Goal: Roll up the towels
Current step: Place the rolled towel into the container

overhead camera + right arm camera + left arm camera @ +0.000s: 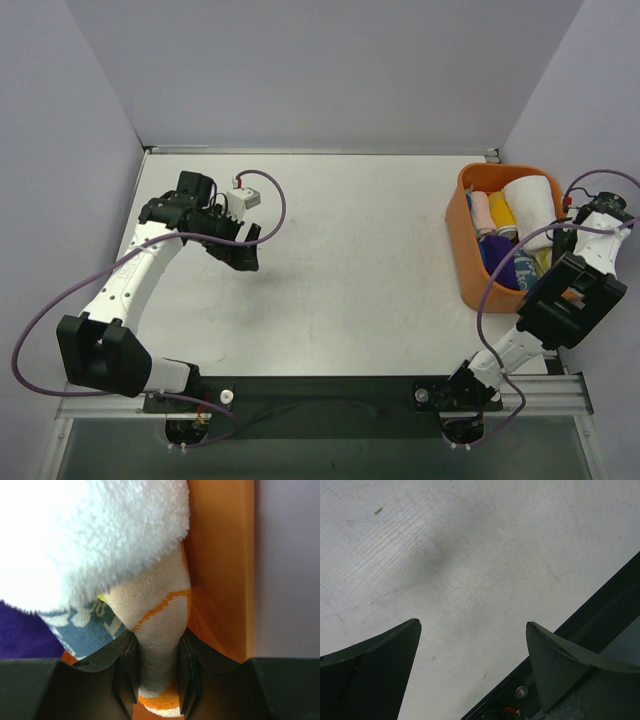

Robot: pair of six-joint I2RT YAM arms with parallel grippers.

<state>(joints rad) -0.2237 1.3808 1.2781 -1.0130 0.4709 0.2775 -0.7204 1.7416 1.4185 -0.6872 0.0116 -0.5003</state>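
Overhead, we see the left arm (140, 270) bent over the left half of the desk (360, 260), its jaws hanging above the surface, well apart from any cloth. The right arm (570, 290) reaches into the orange bin (455, 235) at the desk's right edge; in this view the wrist hides its jaws. The bin holds the towels: a large white towel (530, 200) rolled at the far end, a small pink roll (481, 212) and a small yellow roll (500, 212) beside it, and a purple towel (493, 255) nearer the arms' bases.

From the left wrist, we see the two fingers (380, 665) spread wide, with scuffed desk showing between them. A dark rail (600, 610) crosses the lower right corner.

From the right wrist, we see the jaws pinching a cream towel (159, 630) with orange lines, gripped from both sides. The white towel lies over its top. A blue patterned towel (82, 625) and the purple towel sit to its left, and the bin's orange wall stands just to its right.
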